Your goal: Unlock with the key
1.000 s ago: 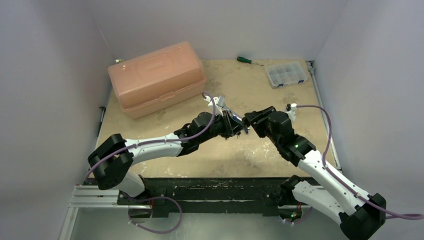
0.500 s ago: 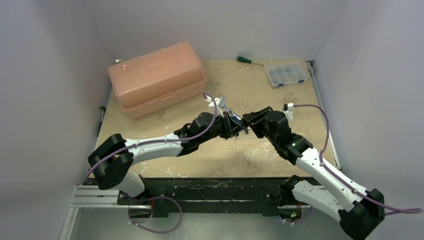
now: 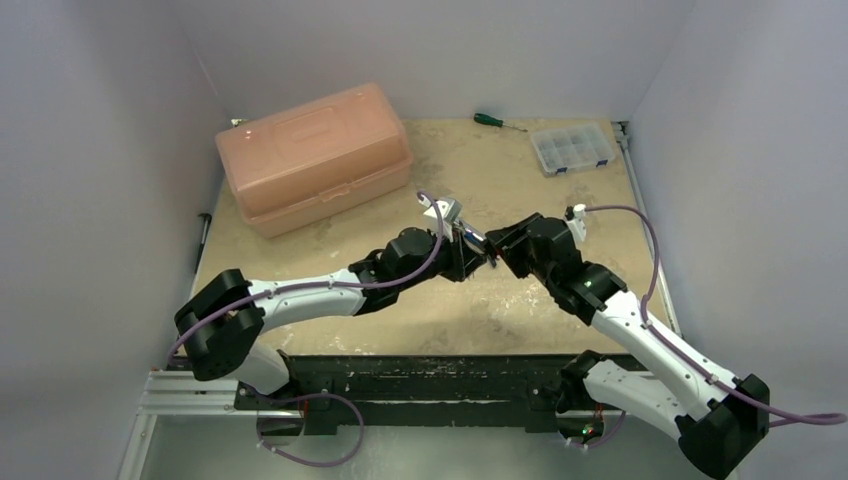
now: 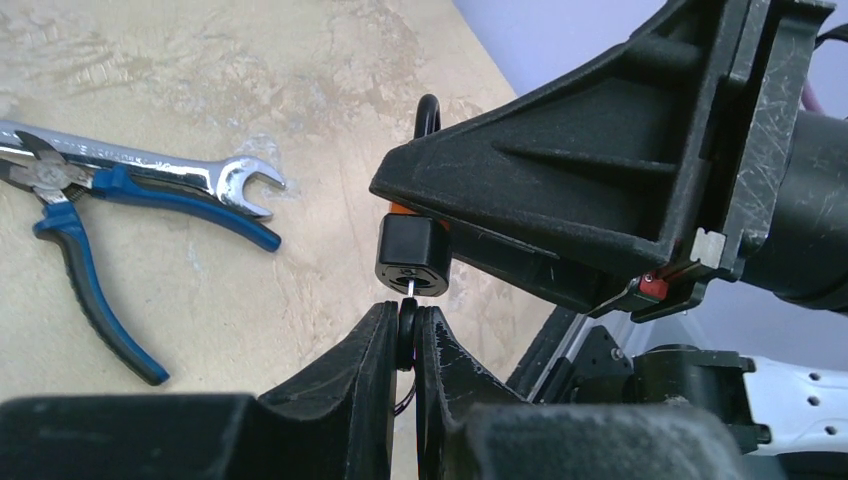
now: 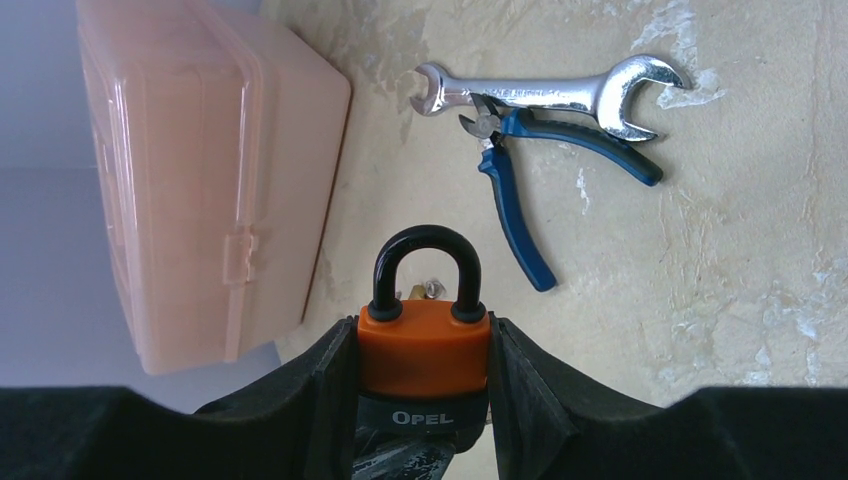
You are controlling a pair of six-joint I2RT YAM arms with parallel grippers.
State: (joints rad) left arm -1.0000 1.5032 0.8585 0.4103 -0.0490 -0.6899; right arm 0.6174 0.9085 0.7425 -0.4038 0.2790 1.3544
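Grey-walled and bare, the booth frames a mottled beige worktop (image 3: 520, 180) over which my two arms meet nose to nose. My right hand (image 5: 420, 332) is clamped on the flanks of an orange-bodied padlock with a black shackle (image 5: 423, 360). It holds the lock up off the worktop, with the black keyway end left clear of my fingers so the other arm can reach it.

My left hand (image 4: 407, 318) is closed on the dark head of a small key (image 4: 406, 345), pinching it flat so the thin metal blade points straight out at the lock's base. From the left wrist the blade tip meets the keyway. How deep it sits I cannot tell.

By my reading the job is at the insertion step. The shackle sits closed in the body, so nothing is unlocked yet. The next move calls for pushing the blade home along its own line, then twisting, with my right hand bracing the body against the turn. A push off that line could bend the slim blade or roll the key in my pinch.

Below lie a chrome open-ended spanner (image 5: 545, 92) and blue-handled pliers (image 5: 520, 215), touching each other. A translucent pink plastic toolbox (image 3: 312, 155) stands at the far left of the worktop. None of these plays a part.
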